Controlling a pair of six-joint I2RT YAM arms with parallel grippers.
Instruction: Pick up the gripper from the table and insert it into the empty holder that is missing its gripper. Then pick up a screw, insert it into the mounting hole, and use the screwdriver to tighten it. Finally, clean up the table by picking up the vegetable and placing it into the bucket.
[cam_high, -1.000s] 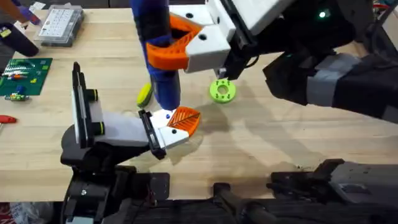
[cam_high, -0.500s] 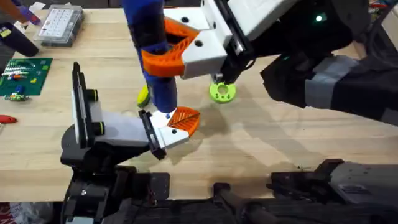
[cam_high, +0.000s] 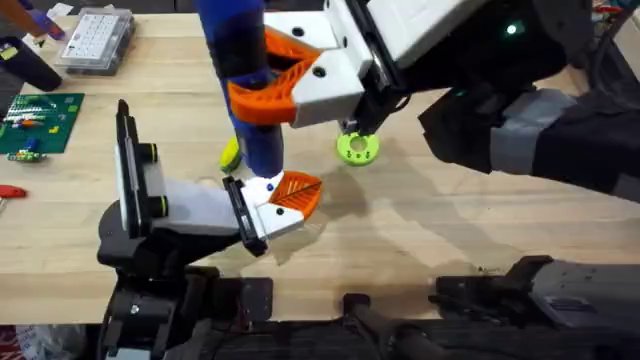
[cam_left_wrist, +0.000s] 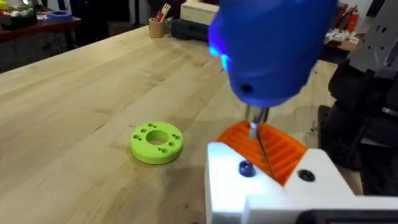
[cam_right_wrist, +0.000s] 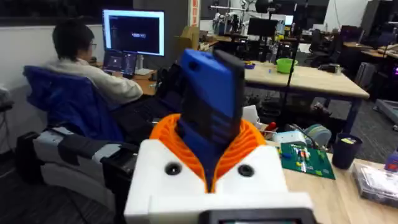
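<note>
Now the right hand (cam_high: 262, 82) is squeezing the screwdriver (cam_high: 240, 75) upright, its bit (cam_left_wrist: 257, 134) pointing down at the left hand (cam_high: 288, 195) below. I cannot tell if the left hand is wide or narrow. The vegetable (cam_high: 231, 153) is lying on the desk (cam_high: 420, 230) just behind the screwdriver, near the green disc (cam_high: 357, 147).

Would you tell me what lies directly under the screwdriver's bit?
The screwdriver bit points down at a white part with orange ribbed pad, near a dark screw hole; actual contact is hidden.
</note>
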